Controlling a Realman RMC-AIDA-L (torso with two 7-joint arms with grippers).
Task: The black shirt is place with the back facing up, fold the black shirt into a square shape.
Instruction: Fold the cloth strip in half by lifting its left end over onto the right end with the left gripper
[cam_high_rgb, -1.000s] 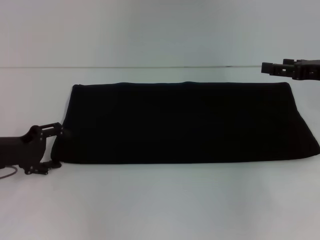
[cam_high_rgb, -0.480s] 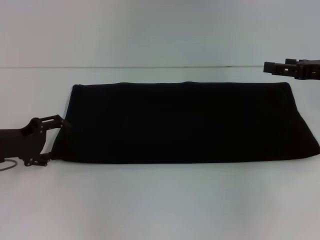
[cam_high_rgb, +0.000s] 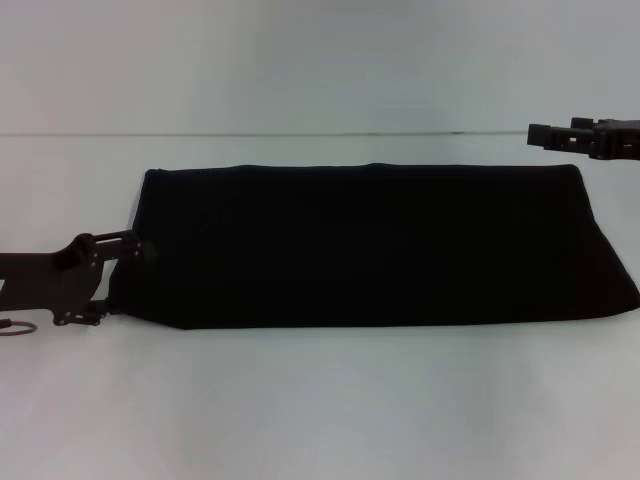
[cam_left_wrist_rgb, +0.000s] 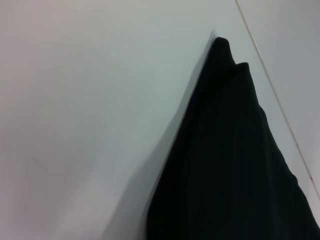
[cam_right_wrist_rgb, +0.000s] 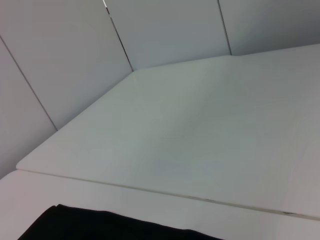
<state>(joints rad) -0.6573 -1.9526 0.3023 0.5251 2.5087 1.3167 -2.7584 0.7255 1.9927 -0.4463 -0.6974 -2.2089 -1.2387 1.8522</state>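
Note:
The black shirt (cam_high_rgb: 370, 245) lies folded into a long flat band across the white table (cam_high_rgb: 320, 410). My left gripper (cam_high_rgb: 118, 280) is at the shirt's left end, near the front corner. It is shut on the fabric edge, and that corner is raised off the table. The left wrist view shows the dark cloth (cam_left_wrist_rgb: 235, 165) rising to a peak, with a shadow under it. My right gripper (cam_high_rgb: 545, 133) hovers open and empty above the shirt's far right corner, apart from it. The right wrist view shows only a strip of the shirt (cam_right_wrist_rgb: 100, 225).
The table's far edge (cam_high_rgb: 300, 134) meets a pale wall behind the shirt. Bare white tabletop lies in front of the shirt and to its left. A thin cable loop (cam_high_rgb: 15, 327) hangs by my left arm.
My left gripper has moved right and slightly up, dragging the shirt's front left corner inward. That corner now looks cut off at a slant. The right gripper has barely moved.

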